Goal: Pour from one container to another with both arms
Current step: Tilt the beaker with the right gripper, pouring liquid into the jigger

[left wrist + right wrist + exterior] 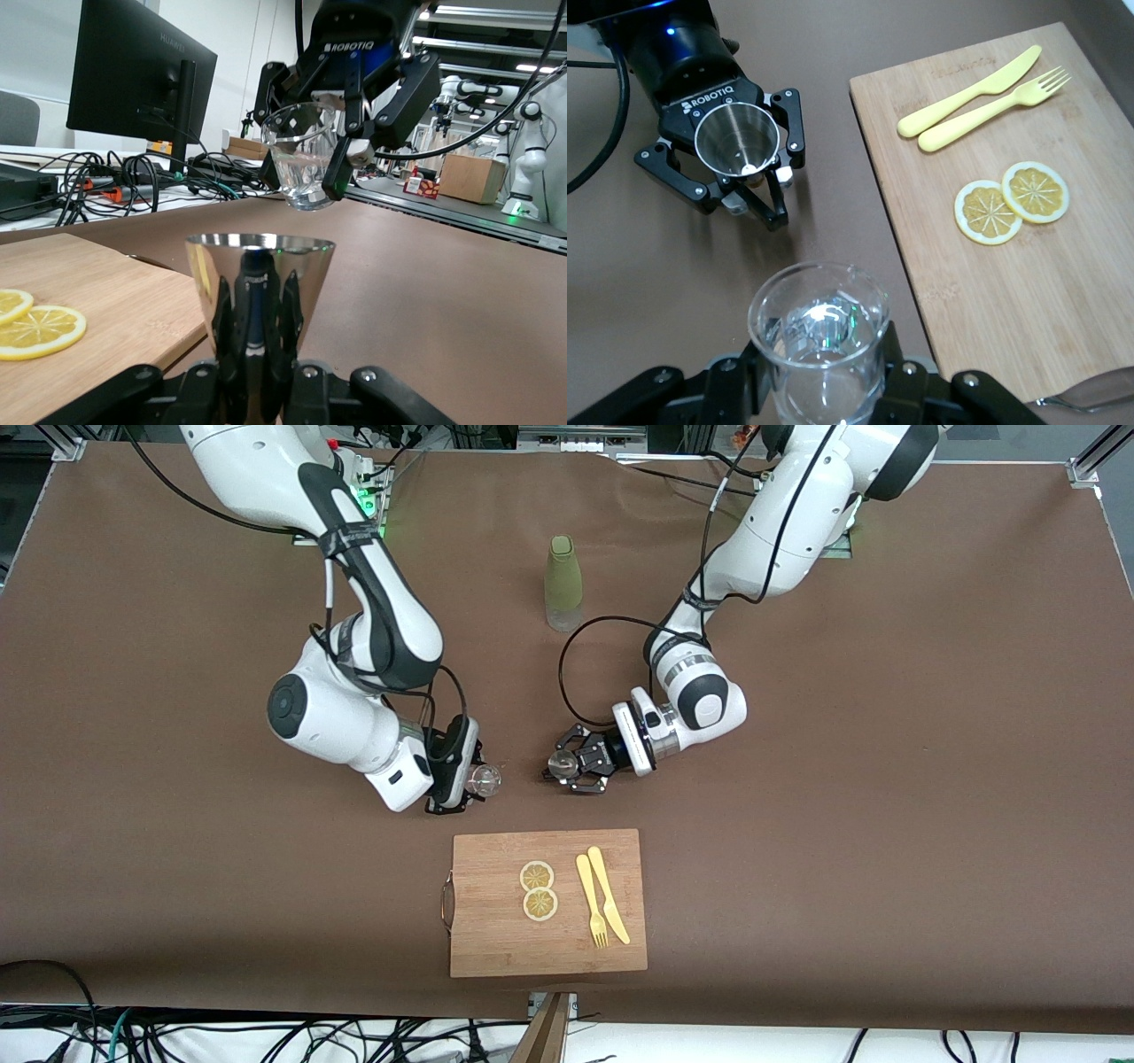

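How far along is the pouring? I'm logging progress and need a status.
Done: both vessels are picked up. The right hand is shut on the clear glass, which holds liquid; the left hand is shut on the steel cup, which looks empty. In hand: the two are brought near each other, above the brown table by the cutting board. Left: tipping the glass to pour into the cup.

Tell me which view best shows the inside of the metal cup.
The right wrist view: it looks straight down into the metal cup, held in the left claw, showing its open mouth and bottom. The left wrist view shows only its shiny outer wall; the front view shows just a small rim.
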You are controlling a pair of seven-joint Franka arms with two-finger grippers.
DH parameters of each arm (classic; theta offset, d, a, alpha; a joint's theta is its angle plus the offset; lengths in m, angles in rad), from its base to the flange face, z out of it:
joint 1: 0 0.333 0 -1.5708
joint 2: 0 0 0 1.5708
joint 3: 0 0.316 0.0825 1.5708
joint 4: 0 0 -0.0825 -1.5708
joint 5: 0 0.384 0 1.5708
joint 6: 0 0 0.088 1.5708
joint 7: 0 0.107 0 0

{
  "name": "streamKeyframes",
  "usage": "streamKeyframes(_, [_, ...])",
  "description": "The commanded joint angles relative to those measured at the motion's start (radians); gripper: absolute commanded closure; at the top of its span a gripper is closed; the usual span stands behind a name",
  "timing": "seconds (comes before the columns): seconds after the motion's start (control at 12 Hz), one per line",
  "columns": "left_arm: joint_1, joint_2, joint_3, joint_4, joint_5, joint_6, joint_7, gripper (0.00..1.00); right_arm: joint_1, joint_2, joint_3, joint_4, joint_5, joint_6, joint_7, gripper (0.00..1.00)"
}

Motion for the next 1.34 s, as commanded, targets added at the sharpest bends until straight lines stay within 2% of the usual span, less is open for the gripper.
streamKeyframes(0.0, [-0.040, 0.002, 0.014, 0.035, -0.069, 0.042, 0.013, 1.00, 0.021, -0.019, 0.002, -0.010, -0.058, 0.011, 0.076, 0.77])
streamKeyframes(0.33, [-0.066, 0.012, 0.014, 0.060, -0.101, 0.117, 0.013, 1.00, 0.044, -0.019, 0.015, -0.003, -0.138, 0.020, 0.157, 0.77])
streamKeyframes(0.67, [-0.089, 0.015, 0.016, 0.062, -0.143, 0.131, 0.014, 1.00, 0.070, -0.019, 0.016, 0.002, -0.202, 0.020, 0.227, 0.77])
streamKeyframes(1.25, [-0.109, 0.027, 0.019, 0.103, -0.167, 0.194, 0.014, 1.00, 0.107, -0.019, 0.036, 0.026, -0.386, 0.015, 0.346, 0.77])
